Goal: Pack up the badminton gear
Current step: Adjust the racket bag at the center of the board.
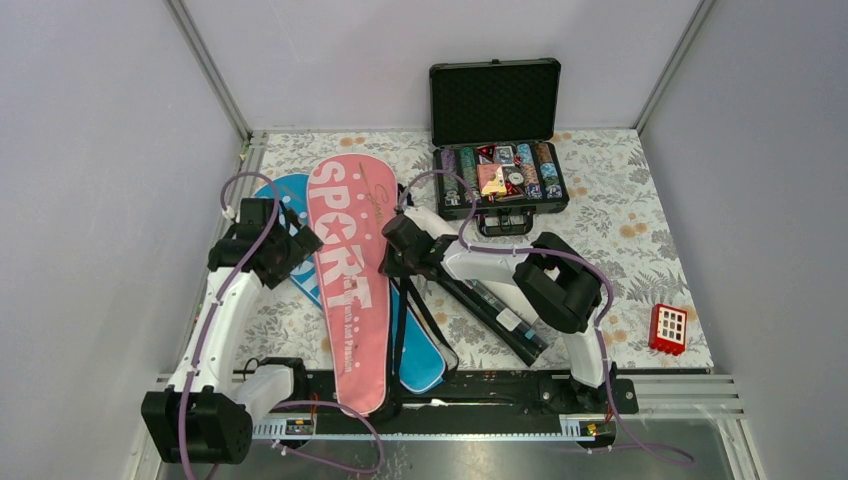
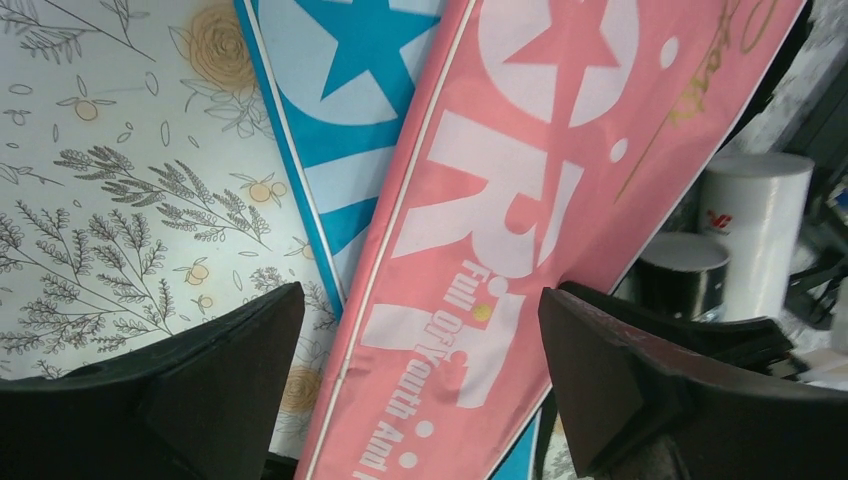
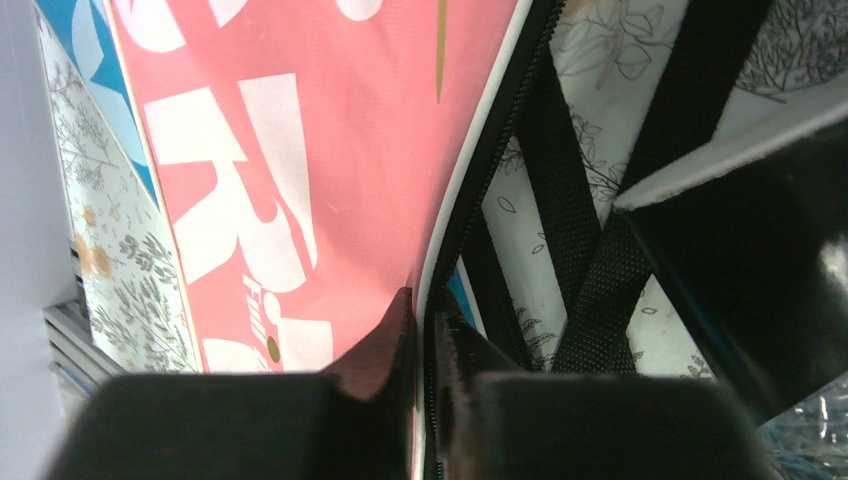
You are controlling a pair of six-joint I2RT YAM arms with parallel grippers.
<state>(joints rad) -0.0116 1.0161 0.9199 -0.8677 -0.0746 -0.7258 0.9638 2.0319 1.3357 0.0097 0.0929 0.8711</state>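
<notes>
A pink "SPORT" racket cover (image 1: 345, 270) (image 2: 520, 200) (image 3: 280, 150) lies lengthwise on the table, overlapping a blue cover (image 1: 283, 196) (image 2: 340, 100) beneath it. My right gripper (image 1: 392, 256) (image 3: 428, 330) is shut on the pink cover's right zipper edge. My left gripper (image 1: 292, 252) (image 2: 420, 380) hovers open over the pink cover's left edge, holding nothing. A long dark tube (image 1: 500, 310) lies right of the covers, and a white tube end (image 2: 755, 230) shows beside a dark one (image 2: 685, 275). Black straps (image 1: 405, 320) (image 3: 570, 200) trail beside the zipper. No rackets or shuttlecocks show.
A black case of poker chips (image 1: 497, 150) stands open at the back centre. A small red block with white squares (image 1: 668, 328) sits near the front right. Grey walls close in both sides, and a rail runs along the near edge.
</notes>
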